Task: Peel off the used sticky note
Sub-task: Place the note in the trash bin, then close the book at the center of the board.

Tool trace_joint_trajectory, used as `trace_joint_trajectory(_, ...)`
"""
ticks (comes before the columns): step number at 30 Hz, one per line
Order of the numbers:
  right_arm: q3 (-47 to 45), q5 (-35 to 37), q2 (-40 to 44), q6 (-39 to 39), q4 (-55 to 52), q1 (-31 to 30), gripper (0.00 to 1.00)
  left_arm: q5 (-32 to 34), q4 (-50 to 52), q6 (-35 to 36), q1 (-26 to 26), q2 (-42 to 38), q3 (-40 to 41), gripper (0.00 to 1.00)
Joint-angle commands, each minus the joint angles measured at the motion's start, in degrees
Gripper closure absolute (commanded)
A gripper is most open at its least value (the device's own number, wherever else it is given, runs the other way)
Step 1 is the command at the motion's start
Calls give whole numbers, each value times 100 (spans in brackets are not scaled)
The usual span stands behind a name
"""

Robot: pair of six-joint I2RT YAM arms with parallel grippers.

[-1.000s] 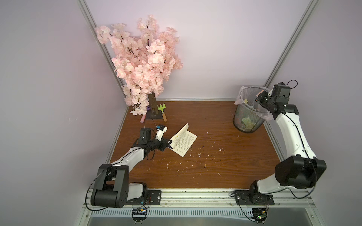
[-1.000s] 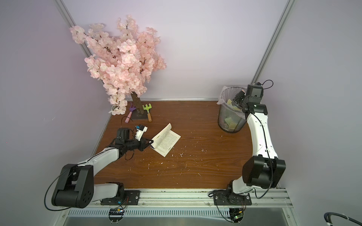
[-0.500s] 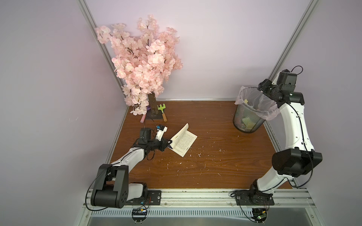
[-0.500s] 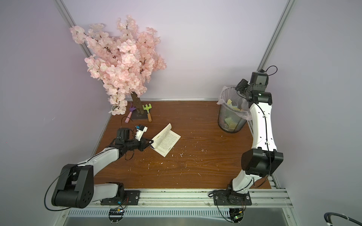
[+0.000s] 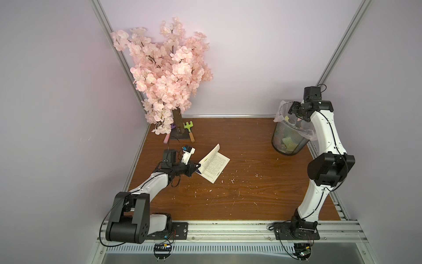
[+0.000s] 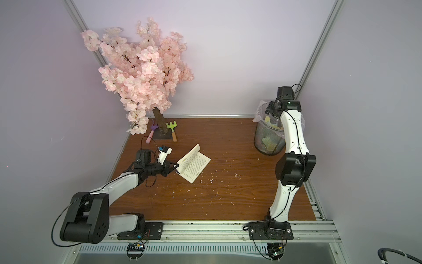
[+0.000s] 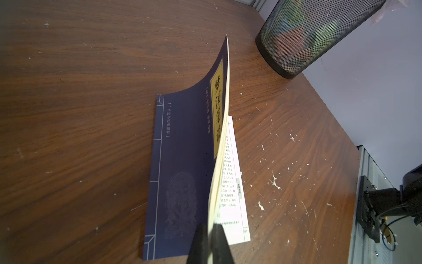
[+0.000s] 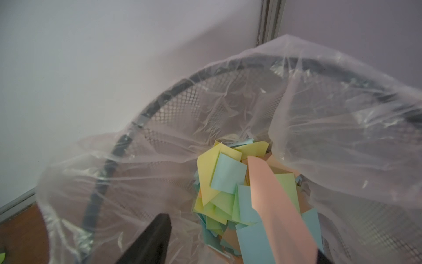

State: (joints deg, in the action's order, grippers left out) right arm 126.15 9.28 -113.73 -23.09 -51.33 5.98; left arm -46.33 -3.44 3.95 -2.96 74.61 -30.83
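Pale lilac walls close in a brown wooden table (image 5: 251, 182), and at its far corner my right claw (image 5: 298, 115) hangs over the mouth of the wire bin (image 5: 287, 141). A second ago its fingers were nearly together. Now they stand spread wide, one dark finger (image 8: 157, 237) at one side of the wrist view and the other barely showing at the opposite edge.

I read that as the release: the peeling is done and only the drop is left. The pink sticky note (image 8: 274, 205) is right there, a long, bent, creased strip running up from beside the far finger. I cannot tell whether it is falling free or clinging to the pad by its glue. If it clings, I judge a small shake will be needed.

Below it lies a loose heap of yellow, green and blue notes (image 8: 219, 182) inside the clear plastic liner (image 8: 342, 137).

Across the table my left claw (image 7: 211, 237) is pressed together on the lifted cover and pages of the dark blue book (image 7: 182, 160), holding it open.
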Motion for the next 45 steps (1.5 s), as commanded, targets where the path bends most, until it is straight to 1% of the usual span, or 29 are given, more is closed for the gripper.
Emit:
trace_joint_trajectory(1, 651, 329, 333, 212, -197, -63, 25, -60, 116, 63, 24, -37, 20, 99)
trace_joint_trajectory(4, 694, 321, 334, 328, -263, -160, 23, -56, 134, 78, 19, -47, 14, 99)
trace_joint_trajectory(7, 388, 541, 427, 552, -23, -365, 16, -61, 123, 74, 24, -62, 31, 99)
trace_joint_trajectory(8, 647, 558, 291, 493, -191, -391, 16, -61, 123, 77, 19, -51, 21, 99)
trace_joint_trajectory(9, 947, 751, 177, 397, -505, -407, 16, -53, 135, 78, 15, -47, 7, 99)
trace_joint_trajectory(10, 879, 1132, 194, 409, -642, -486, 15, -55, 149, 78, 18, -53, 0, 99)
trace_joint_trajectory(11, 420, 1291, 324, 558, -336, -617, 14, -51, 151, 68, 23, -64, 9, 99)
trace_joint_trajectory(12, 43, 1046, 412, 692, 2, -668, 13, -57, 146, 79, 23, -72, 16, 99)
trace_joint_trajectory(13, 43, 567, 305, 704, 68, -651, 11, -65, 149, 73, 17, -83, 23, 99)
trace_joint_trajectory(14, 342, 350, 74, 672, -211, -640, 11, -56, 151, 70, 18, -93, 24, 99)
trace_joint_trajectory(16, 1162, 204, -402, 687, -950, -694, 10, -53, 151, 85, 20, -100, 20, 99)
trace_joint_trajectory(18, 1497, -181, -602, 761, -1187, -769, 9, -63, 155, 87, 24, -103, 24, 99)
trace_joint_trajectory(20, 1575, -673, -575, 753, -1139, -782, 8, -60, 151, 84, 17, -103, 24, 99)
trace_joint_trajectory(21, 1611, -782, -550, 738, -1095, -782, 8, -57, 147, 77, 22, -97, 19, 99)
trace_joint_trajectory(28, 1660, -1085, -264, 555, -1028, -757, 7, -76, 130, 77, 24, -57, 24, 99)
trace_joint_trajectory(31, 1473, -1564, -108, 430, -905, -660, 7, -65, 131, 75, 19, -71, 33, 99)
trace_joint_trajectory(34, 1092, -1997, 123, 287, -641, -547, 7, -69, 127, 87, 23, -69, 33, 99)
trace_joint_trajectory(36, 891, -1940, 280, 227, -496, -511, 7, -71, 129, 89, 18, -76, 33, 99)
trace_joint_trajectory(41, 633, -1300, 622, 170, -395, -501, 8, -78, 150, 114, 19, -86, 22, 99)
trace_joint_trajectory(45, 255, -1083, 1119, 142, -193, -575, 8, -65, 303, 339, -100, -89, -50, 99)
